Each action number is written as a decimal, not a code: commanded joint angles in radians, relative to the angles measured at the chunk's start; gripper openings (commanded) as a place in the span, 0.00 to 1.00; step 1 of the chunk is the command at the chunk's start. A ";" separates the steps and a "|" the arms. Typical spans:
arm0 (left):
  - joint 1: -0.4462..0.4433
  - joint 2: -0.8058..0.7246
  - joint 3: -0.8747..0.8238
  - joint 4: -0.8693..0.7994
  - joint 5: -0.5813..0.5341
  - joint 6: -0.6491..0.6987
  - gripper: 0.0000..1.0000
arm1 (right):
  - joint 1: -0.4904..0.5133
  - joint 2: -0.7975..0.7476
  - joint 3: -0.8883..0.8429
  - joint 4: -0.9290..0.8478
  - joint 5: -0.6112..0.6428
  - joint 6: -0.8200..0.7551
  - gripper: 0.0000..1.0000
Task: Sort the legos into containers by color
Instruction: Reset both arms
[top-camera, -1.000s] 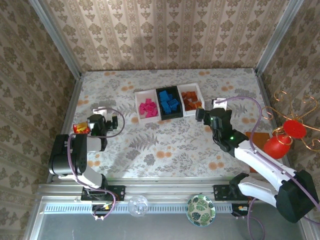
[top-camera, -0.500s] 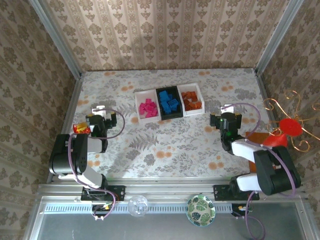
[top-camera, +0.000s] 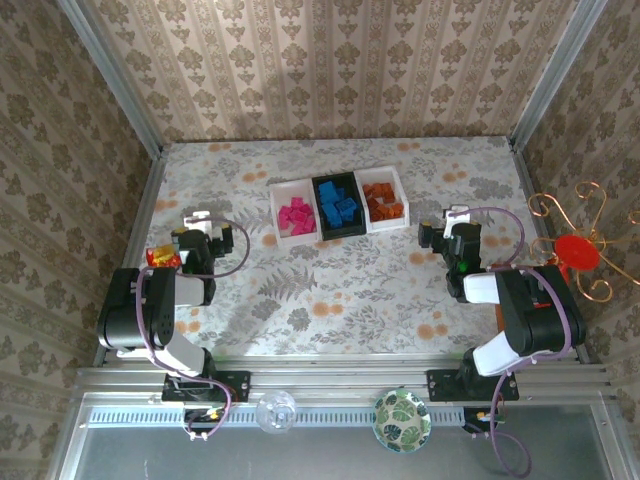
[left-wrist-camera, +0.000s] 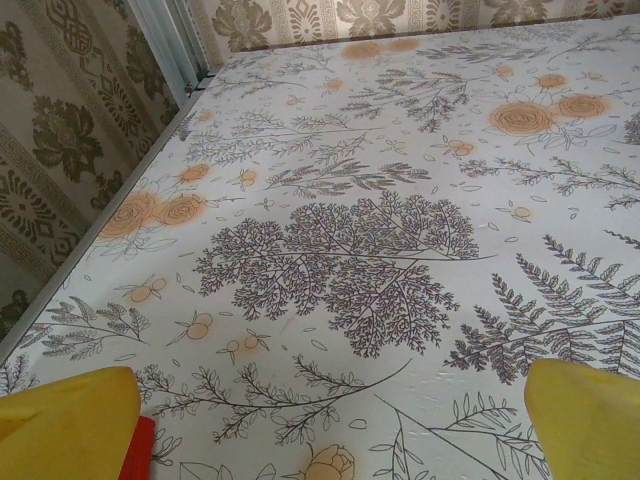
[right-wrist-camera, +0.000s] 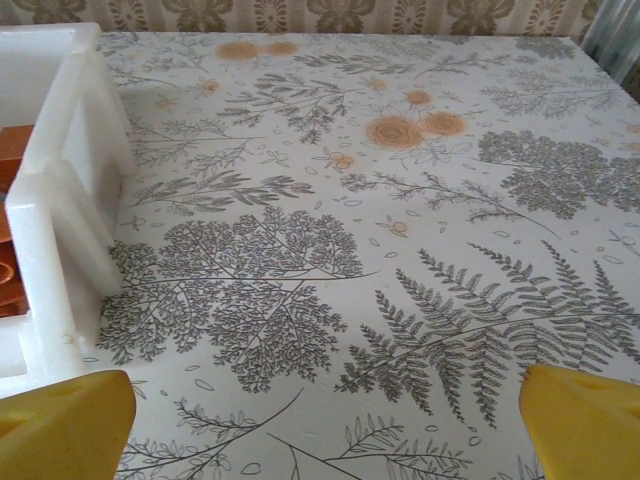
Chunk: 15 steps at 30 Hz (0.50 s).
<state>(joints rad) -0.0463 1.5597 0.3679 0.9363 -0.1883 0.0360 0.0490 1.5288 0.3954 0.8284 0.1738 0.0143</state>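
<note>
The containers sit in a row at the back middle of the table. The left white tray (top-camera: 277, 212) holds magenta legos (top-camera: 296, 216). The black tray (top-camera: 319, 210) holds blue legos (top-camera: 339, 209). The right white tray (top-camera: 403, 198) holds orange-brown legos (top-camera: 382, 203). My left gripper (top-camera: 205, 224) hovers low at the left side, open, with bare tablecloth between its yellow fingertips (left-wrist-camera: 66, 424). My right gripper (top-camera: 443, 228) is open over bare cloth, right of the trays. The right white tray's wall (right-wrist-camera: 68, 205) and an orange-brown lego (right-wrist-camera: 12, 168) lie at the left of the right wrist view.
A shiny red-orange packet (top-camera: 160, 257) lies by the left arm, and a red edge (left-wrist-camera: 139, 450) shows beside the left fingertip. A red ornament with gold wire (top-camera: 572, 252) stands at the right wall. A patterned cup (top-camera: 402, 420) and a glass (top-camera: 276, 411) sit below the front rail.
My right arm has pulled back from beside the trays and folded toward its base, gripper still open. The left arm has not moved.
</note>
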 joint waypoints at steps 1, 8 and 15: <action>-0.007 0.003 0.003 0.037 -0.010 0.015 1.00 | -0.011 -0.001 0.009 0.030 -0.031 0.019 1.00; -0.007 0.003 0.005 0.035 -0.008 0.016 1.00 | -0.012 0.000 0.011 0.029 -0.034 0.019 1.00; -0.007 0.005 0.006 0.031 -0.008 0.016 1.00 | -0.012 -0.001 0.010 0.029 -0.036 0.020 1.00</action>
<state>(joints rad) -0.0463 1.5597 0.3679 0.9363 -0.1879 0.0360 0.0418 1.5288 0.3954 0.8284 0.1482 0.0265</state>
